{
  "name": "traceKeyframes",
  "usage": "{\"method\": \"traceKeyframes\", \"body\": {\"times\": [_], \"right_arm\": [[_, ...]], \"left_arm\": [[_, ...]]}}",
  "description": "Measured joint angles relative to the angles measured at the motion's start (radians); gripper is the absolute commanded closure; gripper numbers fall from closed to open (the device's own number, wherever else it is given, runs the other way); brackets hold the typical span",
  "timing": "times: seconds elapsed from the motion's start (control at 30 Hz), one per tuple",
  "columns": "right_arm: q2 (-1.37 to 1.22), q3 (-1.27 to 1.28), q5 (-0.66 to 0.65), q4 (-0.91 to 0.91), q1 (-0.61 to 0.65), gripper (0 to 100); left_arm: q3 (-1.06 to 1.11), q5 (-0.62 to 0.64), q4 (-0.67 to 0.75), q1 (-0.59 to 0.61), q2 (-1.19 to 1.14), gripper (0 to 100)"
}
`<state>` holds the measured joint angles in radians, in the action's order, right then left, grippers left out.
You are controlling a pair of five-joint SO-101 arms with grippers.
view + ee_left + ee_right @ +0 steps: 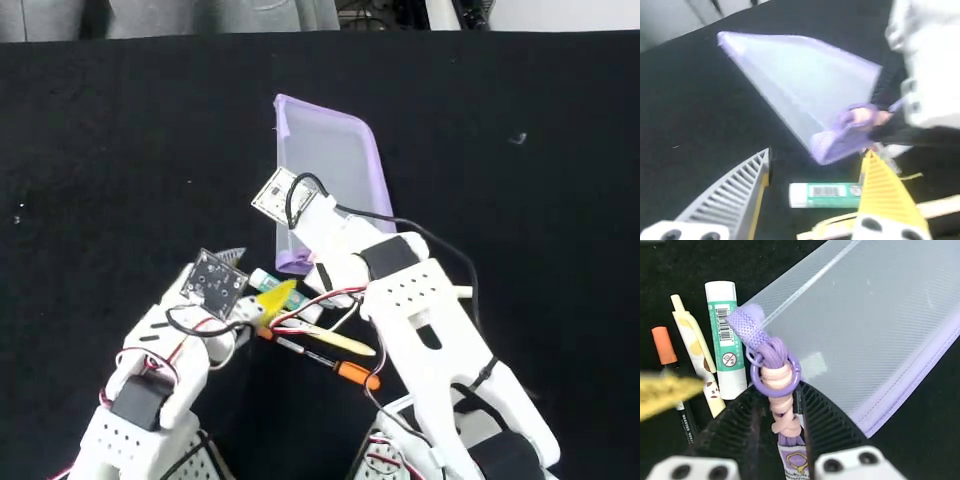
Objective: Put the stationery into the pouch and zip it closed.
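Two tools meet at the near end of the pouch point(335, 160), which lies on the black worktop point(120, 140) with its far end pointing away from the arms. The right tool point(782, 401) is narrow, its black fingers point(747, 407) pinched on the cord pull point(777, 375), a purple and pink braid hung from a purple ring at the pouch's zip end. The left tool point(817, 154) is wide and holds nothing; its grey finger and yellow finger stand to either side of the pouch's near corner, just short of it.

Three pieces of stationery lie outside the pouch, side by side near that end. The glue stick point(725, 340), green and white, lies on the worktop under the left tool's gap, one end hidden behind the yellow finger. Next to it is the cream pen point(695, 350), then the orange-capped pen point(665, 347), farthest from the pouch. Whether the zip is open I cannot tell.
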<state>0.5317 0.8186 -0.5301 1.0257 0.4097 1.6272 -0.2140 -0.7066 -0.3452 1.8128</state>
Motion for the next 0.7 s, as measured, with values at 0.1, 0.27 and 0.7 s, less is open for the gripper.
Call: {"method": "traceKeyframes", "body": {"times": [0.1,0.27,0.7], "right_arm": [[0.0,0.0,0.0,0.0,0.0,98.8],[0.0,0.003,0.0,0.0,0.0,98.8],[0.0,0.003,0.0,0.0,0.0,98.8]], "left_arm": [[0.044,-0.017,0.081,0.025,-0.003,71],[0.044,-0.025,0.118,0.028,-0.002,71],[0.048,0.005,0.106,0.015,-0.002,71]]}}
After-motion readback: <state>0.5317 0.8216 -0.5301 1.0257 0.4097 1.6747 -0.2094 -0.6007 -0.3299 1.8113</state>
